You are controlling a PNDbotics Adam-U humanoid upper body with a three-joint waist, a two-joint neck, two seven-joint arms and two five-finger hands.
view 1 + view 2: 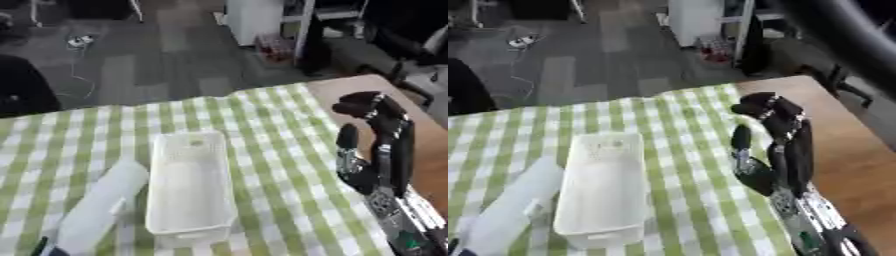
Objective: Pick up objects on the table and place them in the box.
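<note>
Right hand (378, 145): raised upright over the right side of the table, palm side edge-on to the camera; fingertips curl forward at the top, thumb stands apart on the left; it holds nothing
Left hand: does not show in either view
Box (190, 180): white, long and open-topped, sits on the cloth near the table's middle, long side running away from the camera; nothing can be made out inside
White object (101, 207): long, pale, roughly cylindrical, lies slanted just left of the box, its near end running toward the lower left corner; near the box, contact cannot be told
Table (262, 115): covered by a green-and-white checked cloth; bare brown wood strip shows along the right edge, behind the hand
</note>
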